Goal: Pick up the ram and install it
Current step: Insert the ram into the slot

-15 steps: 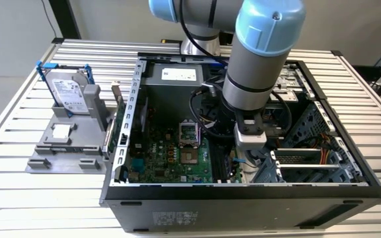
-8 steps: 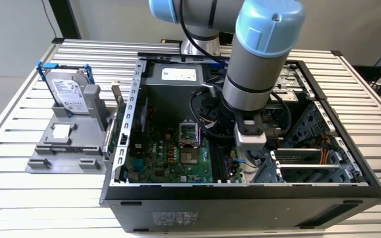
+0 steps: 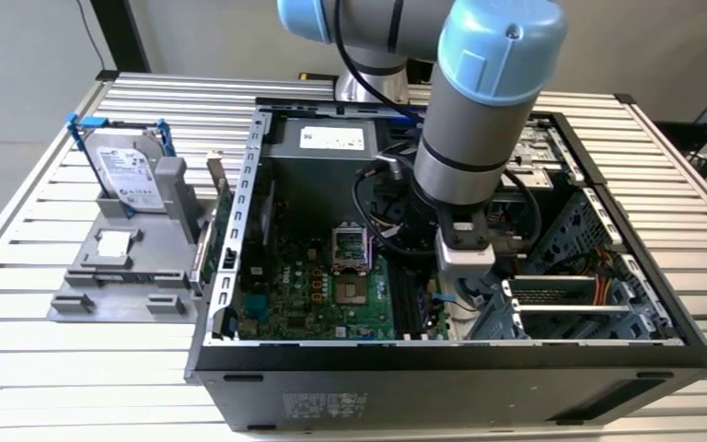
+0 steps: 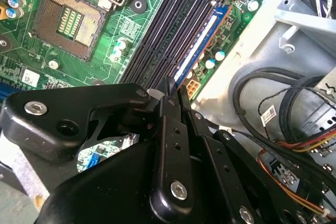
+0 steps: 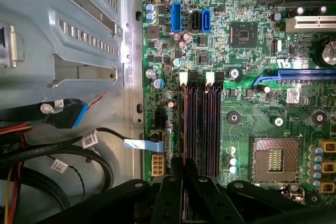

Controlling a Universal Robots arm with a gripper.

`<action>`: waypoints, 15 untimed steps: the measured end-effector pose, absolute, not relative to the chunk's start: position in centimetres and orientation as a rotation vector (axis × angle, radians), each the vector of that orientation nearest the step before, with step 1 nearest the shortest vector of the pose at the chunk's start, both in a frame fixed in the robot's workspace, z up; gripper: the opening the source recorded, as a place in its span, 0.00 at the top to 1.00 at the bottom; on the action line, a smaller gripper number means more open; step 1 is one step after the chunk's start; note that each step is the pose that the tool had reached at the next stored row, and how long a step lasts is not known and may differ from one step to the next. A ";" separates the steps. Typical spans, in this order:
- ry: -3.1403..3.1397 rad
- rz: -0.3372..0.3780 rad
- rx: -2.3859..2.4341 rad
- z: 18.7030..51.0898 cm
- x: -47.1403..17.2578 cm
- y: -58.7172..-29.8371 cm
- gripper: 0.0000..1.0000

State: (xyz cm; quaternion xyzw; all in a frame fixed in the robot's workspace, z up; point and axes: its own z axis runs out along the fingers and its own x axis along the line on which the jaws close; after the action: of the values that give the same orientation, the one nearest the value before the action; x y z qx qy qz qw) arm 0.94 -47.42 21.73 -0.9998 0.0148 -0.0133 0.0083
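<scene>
Motherboard (image 5: pixel 252 51), slotted ram (image 4: pixel 202 40), apparently pinched by claw (image 4: pixel 172 86)

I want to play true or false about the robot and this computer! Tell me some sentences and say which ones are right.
1. The gripper is down inside the open computer case. True.
2. The hard drive is inside the case. False: it stands in a grey holder on the table, at the exterior view's left of the case.
3. The ram lies out on the table. False: it lies along the memory slots, right at the gripper's tips.
4. The processor socket has no fan on it. True.
</scene>
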 end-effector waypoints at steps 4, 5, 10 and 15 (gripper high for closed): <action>0.046 -0.042 -3.123 21.7 0.9 -47.4 1.00; 0.046 -0.042 -3.123 21.7 0.9 -47.4 1.00; 0.045 -0.042 -3.123 21.7 0.7 -47.4 1.00; 0.025 -0.042 -3.123 21.7 0.7 -47.4 1.00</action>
State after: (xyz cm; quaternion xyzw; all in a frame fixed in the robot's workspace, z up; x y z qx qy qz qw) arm 0.73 -47.41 21.66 -0.9998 0.0080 -0.0135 0.0092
